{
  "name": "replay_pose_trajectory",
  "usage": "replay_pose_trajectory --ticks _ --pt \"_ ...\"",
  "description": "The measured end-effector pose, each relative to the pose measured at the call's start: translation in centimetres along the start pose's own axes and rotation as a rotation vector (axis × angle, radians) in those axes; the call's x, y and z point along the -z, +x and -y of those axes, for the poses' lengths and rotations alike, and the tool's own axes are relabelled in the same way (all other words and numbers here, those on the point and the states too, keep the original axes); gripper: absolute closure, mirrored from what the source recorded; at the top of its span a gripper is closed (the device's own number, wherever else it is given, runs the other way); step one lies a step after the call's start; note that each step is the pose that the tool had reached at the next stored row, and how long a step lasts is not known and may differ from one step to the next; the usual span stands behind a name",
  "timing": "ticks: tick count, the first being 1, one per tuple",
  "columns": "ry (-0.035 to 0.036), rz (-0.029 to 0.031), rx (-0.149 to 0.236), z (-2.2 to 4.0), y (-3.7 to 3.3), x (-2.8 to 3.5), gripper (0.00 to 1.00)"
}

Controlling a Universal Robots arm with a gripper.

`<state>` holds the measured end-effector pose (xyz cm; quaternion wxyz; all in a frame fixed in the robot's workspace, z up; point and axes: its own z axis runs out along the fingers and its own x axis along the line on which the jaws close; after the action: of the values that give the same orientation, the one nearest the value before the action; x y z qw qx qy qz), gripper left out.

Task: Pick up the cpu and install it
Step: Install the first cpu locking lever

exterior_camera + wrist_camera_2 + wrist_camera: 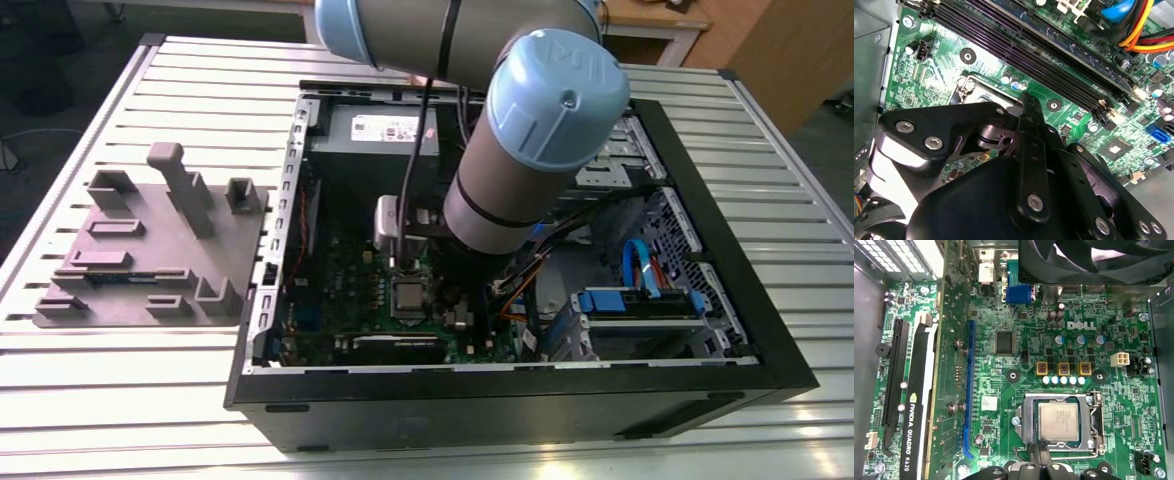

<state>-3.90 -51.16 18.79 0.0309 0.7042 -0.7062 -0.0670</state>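
Note:
The cpu [1059, 421], a flat silvery square chip, lies inside the metal-framed socket [1024, 415] of the green motherboard [1019, 315]. In the exterior view it shows as a small grey square [406, 295] low in the open computer case. My gripper [1039, 452] hangs just above the board, its dark tip at the near edge of the cpu and the socket frame. In the second wrist view the black gripper body covers most of the socket, and the gripper tip [1026, 102] points at the board beside the socket's corner [966, 87].
The black computer case [534, 405] lies open on a slatted white table [120, 400]. A grey moulded fixture [147, 255] sits at the exterior view's left. A graphics card [919, 405], memory slots [1029, 35], a fan [1094, 260] and orange cables [1144, 37] crowd around the socket.

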Motion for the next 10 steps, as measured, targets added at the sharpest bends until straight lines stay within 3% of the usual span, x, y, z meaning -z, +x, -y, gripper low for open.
replay_pose_trajectory --ticks 10 --pt "-0.0001 0.0055 0.001 0.35 0.01 -0.11 0.90"
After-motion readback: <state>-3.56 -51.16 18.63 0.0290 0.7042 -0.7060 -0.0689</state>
